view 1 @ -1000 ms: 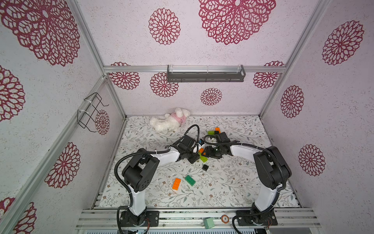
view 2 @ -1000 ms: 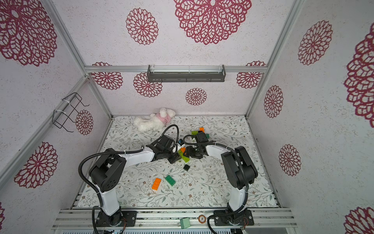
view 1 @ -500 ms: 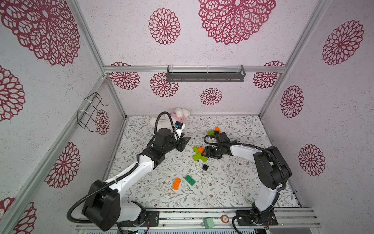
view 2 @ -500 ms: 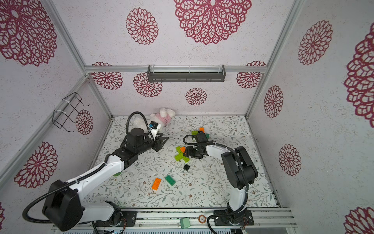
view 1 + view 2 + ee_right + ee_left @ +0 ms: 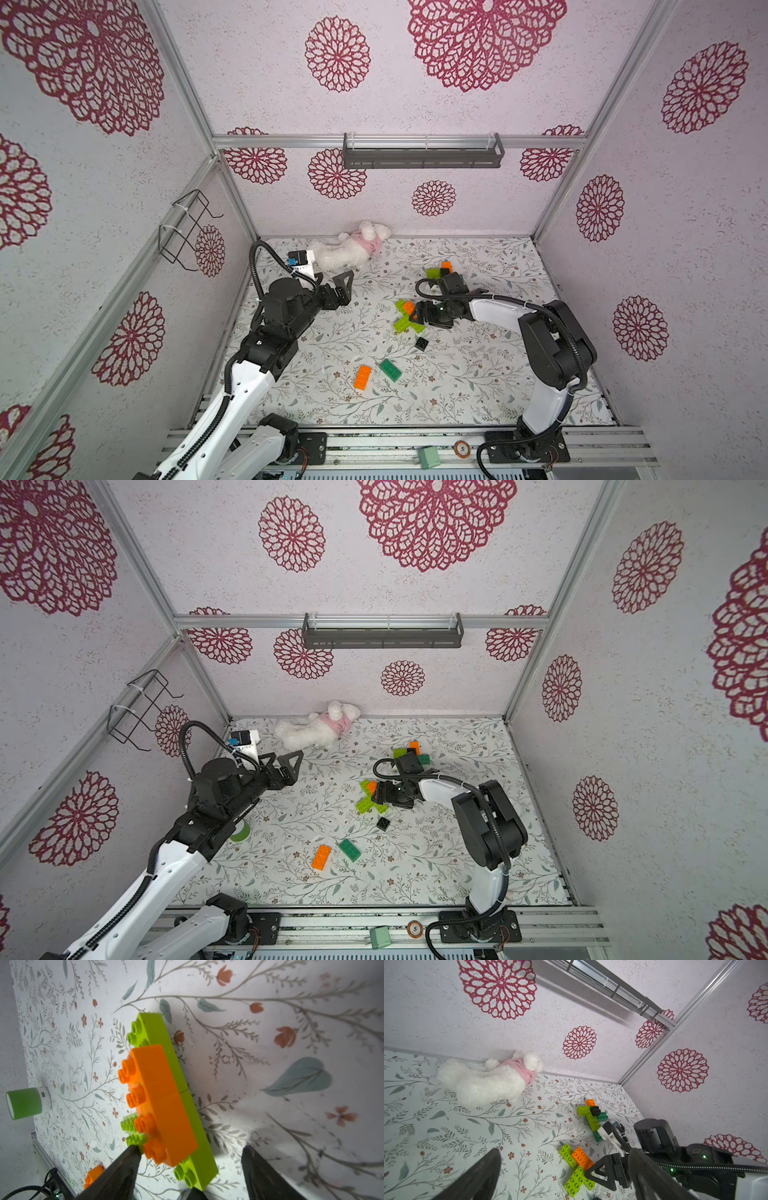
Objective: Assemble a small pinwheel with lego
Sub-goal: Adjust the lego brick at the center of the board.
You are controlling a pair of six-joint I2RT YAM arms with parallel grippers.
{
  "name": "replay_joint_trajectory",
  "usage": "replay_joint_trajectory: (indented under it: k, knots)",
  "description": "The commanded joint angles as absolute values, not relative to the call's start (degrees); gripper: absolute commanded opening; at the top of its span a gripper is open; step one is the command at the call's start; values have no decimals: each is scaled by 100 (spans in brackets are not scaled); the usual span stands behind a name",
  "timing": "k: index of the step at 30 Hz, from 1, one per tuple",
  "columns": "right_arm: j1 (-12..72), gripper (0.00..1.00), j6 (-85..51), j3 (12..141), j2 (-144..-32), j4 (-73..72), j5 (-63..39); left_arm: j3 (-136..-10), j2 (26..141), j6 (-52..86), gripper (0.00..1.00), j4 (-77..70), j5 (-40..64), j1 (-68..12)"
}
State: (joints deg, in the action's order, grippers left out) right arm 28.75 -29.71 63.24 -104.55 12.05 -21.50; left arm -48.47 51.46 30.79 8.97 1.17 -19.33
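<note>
Lego cross (image 5: 405, 318) on surface (image 5: 478, 374).
Right end effector (image 5: 190, 1147) released astride cross; left end effector (image 5: 332, 277) released, well away.

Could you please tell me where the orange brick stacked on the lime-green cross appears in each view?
In a top view: stacked orange brick mid-table.
In a top view: the brick mid-table too.
Left wrist: the brick, nearer the camera than the plush toy.
Right wrist: the brick close up, mid-picture.
Shared landmark: the lime-green cross beneath it.

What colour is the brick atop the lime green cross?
Orange; the brick shows best in the right wrist view.
</note>
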Motion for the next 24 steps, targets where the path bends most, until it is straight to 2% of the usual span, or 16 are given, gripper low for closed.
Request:
replay_joint_trajectory:
  k: [1,8,12,22,24]
  knots:
    - [2916,85,-3101,6646,-10249,1165,-2287,-4723,5019,3398,97,1379,-442,-1825]
    - [2927,90,-3077,6699,-10161,1310,-2131,-4810,5209,3361,97,2001,273,-1584]
    - [2928,99,-2909,6640,-10228,1422,-2181,-4669,5109,3355,97,2163,944,-1586]
    - [3091,98,-3004,6446,-10395,1084,-2450,-4351,5265,3656,98,3328,2020,-1665]
    - [3144,98,-3079,6405,-10380,992,-2490,-4306,5366,3747,100,3589,1843,-1876]
